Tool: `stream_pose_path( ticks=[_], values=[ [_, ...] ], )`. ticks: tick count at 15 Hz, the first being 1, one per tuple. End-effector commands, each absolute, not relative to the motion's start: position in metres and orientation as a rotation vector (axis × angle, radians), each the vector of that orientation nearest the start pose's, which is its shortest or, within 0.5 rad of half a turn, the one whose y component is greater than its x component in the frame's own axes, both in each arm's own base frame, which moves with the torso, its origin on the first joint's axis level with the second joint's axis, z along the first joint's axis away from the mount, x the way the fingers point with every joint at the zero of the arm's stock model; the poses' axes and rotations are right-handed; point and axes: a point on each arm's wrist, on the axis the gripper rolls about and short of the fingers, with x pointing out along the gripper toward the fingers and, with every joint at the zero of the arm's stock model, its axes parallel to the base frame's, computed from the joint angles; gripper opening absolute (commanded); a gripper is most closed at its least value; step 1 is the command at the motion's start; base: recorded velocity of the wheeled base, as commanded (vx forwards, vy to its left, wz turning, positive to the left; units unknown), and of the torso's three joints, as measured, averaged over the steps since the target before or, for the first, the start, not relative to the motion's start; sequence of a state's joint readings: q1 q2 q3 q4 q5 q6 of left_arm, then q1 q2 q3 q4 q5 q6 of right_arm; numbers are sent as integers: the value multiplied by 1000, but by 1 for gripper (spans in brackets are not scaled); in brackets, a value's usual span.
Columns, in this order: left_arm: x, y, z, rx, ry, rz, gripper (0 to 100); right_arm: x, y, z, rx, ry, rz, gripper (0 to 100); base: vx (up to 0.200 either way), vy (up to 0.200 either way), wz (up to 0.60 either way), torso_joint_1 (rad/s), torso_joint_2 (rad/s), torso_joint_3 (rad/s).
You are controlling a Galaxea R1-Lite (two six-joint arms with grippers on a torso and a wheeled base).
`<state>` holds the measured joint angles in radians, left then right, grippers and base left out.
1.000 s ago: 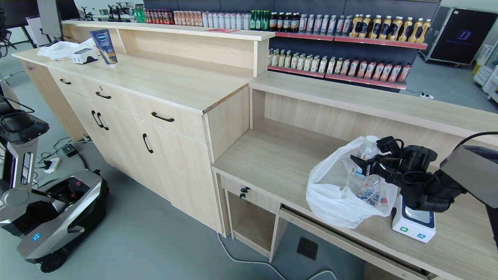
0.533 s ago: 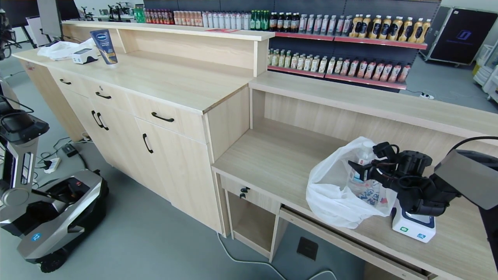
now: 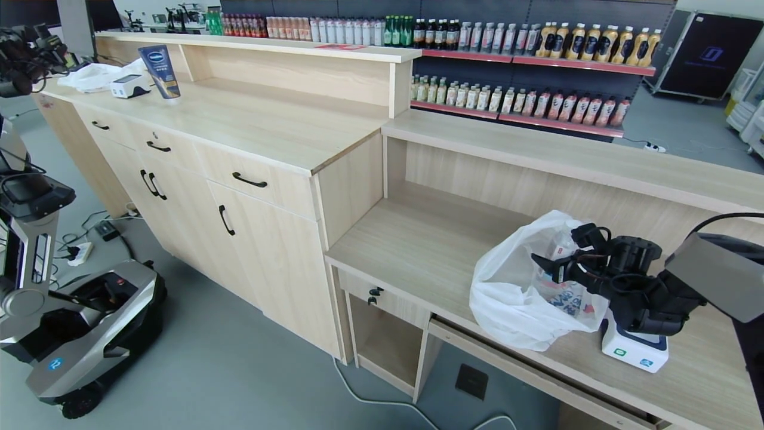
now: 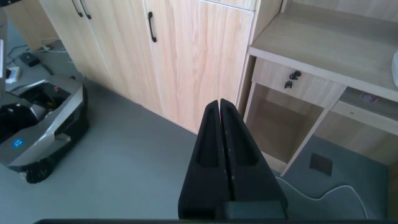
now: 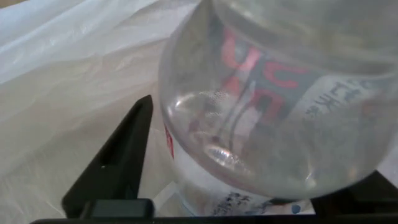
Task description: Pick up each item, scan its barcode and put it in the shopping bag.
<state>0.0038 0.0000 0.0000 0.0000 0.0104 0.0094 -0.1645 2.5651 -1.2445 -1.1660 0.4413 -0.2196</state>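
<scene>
Right gripper (image 3: 556, 246), opening around clear plastic water bottle (image 5: 280, 93), has sunk deeper into white plastic shopping bag (image 3: 507, 298) at 4 o'clock on light-wood counter (image 3: 418, 239), so release looks under way; left gripper (image 4: 221, 124) pinched closed, empty.

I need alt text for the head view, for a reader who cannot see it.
The right gripper is releasing a clear bottle inside the white shopping bag on a light wooden counter, beside a small white scanner. Behind the counter, shelves carry rows of drink bottles.
</scene>
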Motion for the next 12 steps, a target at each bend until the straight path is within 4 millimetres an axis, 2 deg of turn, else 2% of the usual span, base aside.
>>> stream_pose_path(
  ticks=[1, 3, 6, 10, 12],
  values=[
    [-23, 0, 75, 9, 0, 15, 0, 463, -68, 1, -174, 107, 289, 100, 0, 0, 0, 0, 0, 0],
    [-23, 0, 75, 9, 0, 15, 0, 461, -67, 20, -181, 78, 286, 100, 0, 0, 0, 0, 0, 0],
    [-23, 0, 75, 9, 0, 15, 0, 440, -65, 75, -185, 60, 281, 100, 0, 0, 0, 0, 0, 0],
    [-23, 0, 75, 9, 0, 15, 0, 372, -75, 145, -191, 66, 221, 100, 0, 0, 0, 0, 0, 0],
    [-23, 0, 75, 9, 0, 15, 0, 320, -76, 169, -224, 56, 176, 100, 0, 0, 0, 0, 0, 0]
  ],
)
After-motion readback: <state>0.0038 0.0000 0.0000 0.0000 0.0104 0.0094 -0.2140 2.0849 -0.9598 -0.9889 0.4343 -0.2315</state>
